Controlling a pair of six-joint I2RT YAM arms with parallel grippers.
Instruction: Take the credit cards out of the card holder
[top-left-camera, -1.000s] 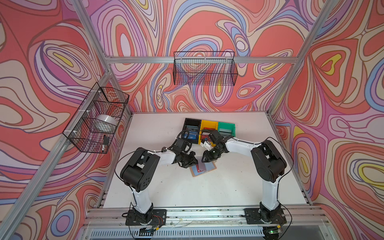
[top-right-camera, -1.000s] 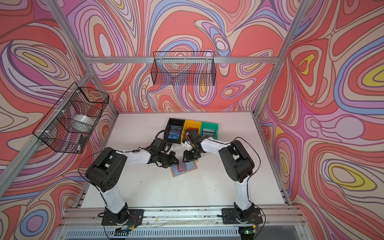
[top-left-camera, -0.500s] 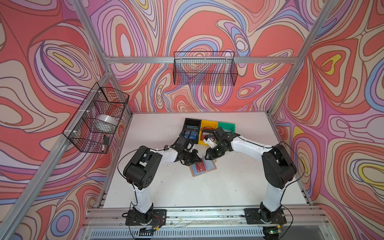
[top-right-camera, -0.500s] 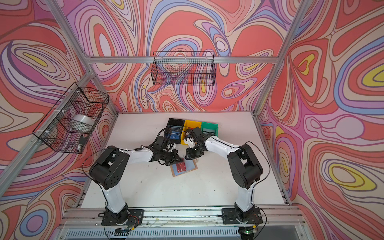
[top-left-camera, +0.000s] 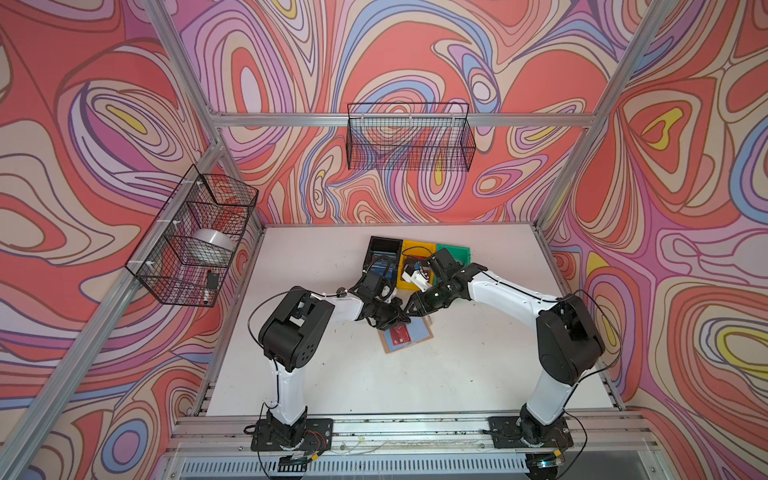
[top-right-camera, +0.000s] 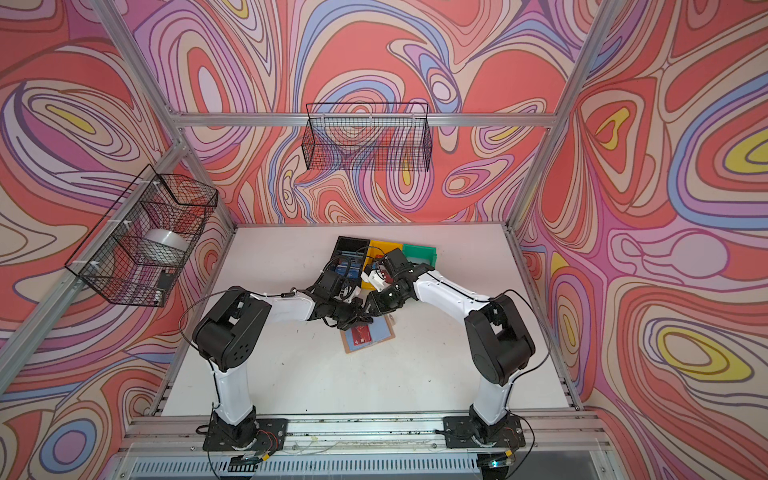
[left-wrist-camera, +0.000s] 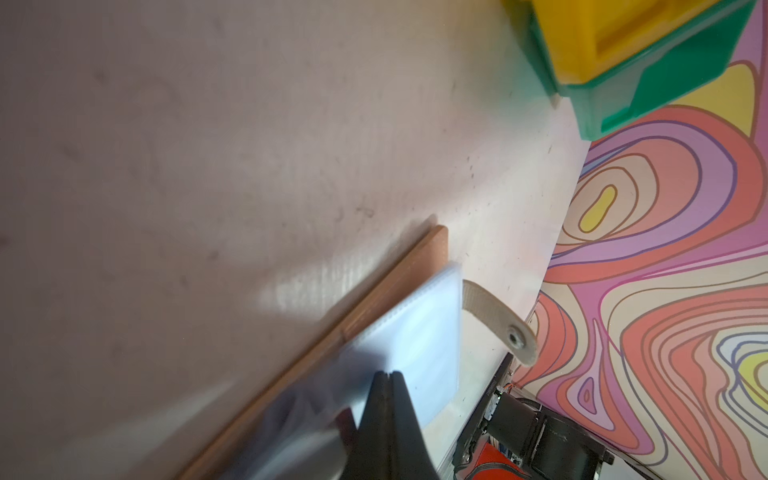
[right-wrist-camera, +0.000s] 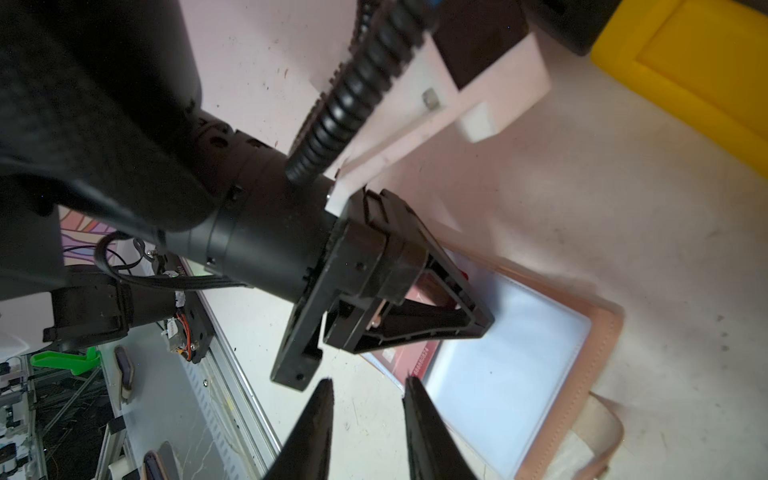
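Inside one card holder (top-left-camera: 420, 330): one credit card (top-left-camera: 399, 335), apparently.

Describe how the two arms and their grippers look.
Both arms look alike. The left arm and right arm have smooth white links between bulky black joint housings, standing on black base plates. Black cables loop outside the joints, one in ribbed conduit. The left gripper and right gripper have black, tapering, wedge-shaped fingers. A white camera bracket sits at the right wrist.
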